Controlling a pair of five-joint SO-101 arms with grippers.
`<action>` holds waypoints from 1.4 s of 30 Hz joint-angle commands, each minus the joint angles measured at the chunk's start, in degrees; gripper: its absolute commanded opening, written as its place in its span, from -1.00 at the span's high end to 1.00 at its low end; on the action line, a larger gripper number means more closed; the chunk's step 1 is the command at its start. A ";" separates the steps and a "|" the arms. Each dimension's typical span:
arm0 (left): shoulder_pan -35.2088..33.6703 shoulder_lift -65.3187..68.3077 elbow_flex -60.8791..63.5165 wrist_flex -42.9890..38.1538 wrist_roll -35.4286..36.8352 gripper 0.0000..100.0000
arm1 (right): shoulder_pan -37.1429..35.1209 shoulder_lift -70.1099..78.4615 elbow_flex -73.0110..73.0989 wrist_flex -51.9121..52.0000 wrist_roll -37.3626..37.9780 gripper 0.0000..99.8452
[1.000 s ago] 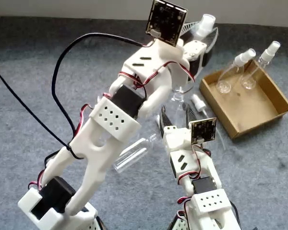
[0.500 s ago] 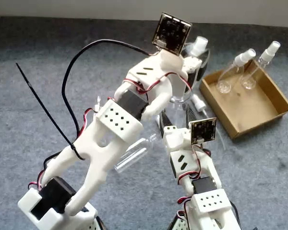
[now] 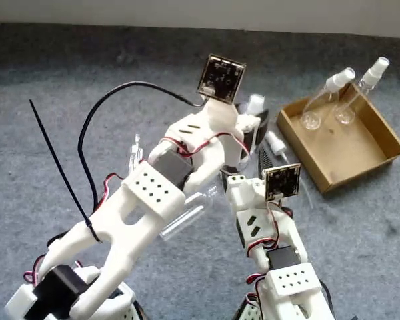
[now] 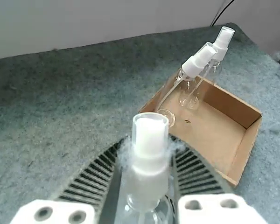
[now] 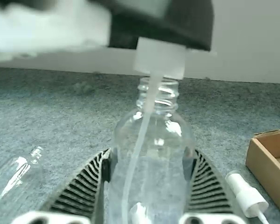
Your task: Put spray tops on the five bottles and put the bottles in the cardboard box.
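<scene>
My right gripper [image 5: 149, 163] is shut on a clear upright bottle [image 5: 151, 140], low at the table's middle in the high view [image 3: 248, 163]. Straight above it, my left gripper [image 4: 149, 149] [image 3: 253, 115] is shut on a white spray top [image 4: 149, 140] [image 5: 159, 58]. The top hovers just over the bottle's threaded neck, and its thin tube runs down inside the bottle. The cardboard box [image 3: 360, 157] [image 4: 233, 121] sits to the right. Two capped bottles [image 3: 323, 97] [image 3: 360, 90] lean in its far corner.
A loose spray top [image 3: 277, 143] [image 5: 245, 198] lies between the grippers and the box. An uncapped clear bottle [image 3: 187, 213] [image 5: 14, 170] lies on the grey carpet left of the right arm. Another small clear bottle [image 3: 133, 150] is farther left.
My left arm has come down and toward the near side, bringing the spray top from high above the bottle to just over its neck. The right arm has stayed still with the bottle.
</scene>
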 commanded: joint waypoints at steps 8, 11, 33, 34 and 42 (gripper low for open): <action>0.13 -9.10 7.96 -0.62 0.44 0.99 | -0.48 -0.84 -0.40 -1.45 0.62 0.80; 0.40 -11.65 11.47 -0.79 -4.40 0.99 | -0.48 -0.84 -0.40 -1.45 0.62 0.80; 0.66 -13.93 10.15 -0.44 -19.78 0.98 | -0.48 -0.84 -0.40 -1.10 0.70 0.80; 0.66 -13.93 10.07 -0.53 -19.78 0.98 | -0.48 -0.84 -0.40 -1.10 0.70 0.80; 0.75 -13.85 10.07 -0.88 -19.69 0.98 | -0.57 -0.84 -0.40 -1.01 0.70 0.80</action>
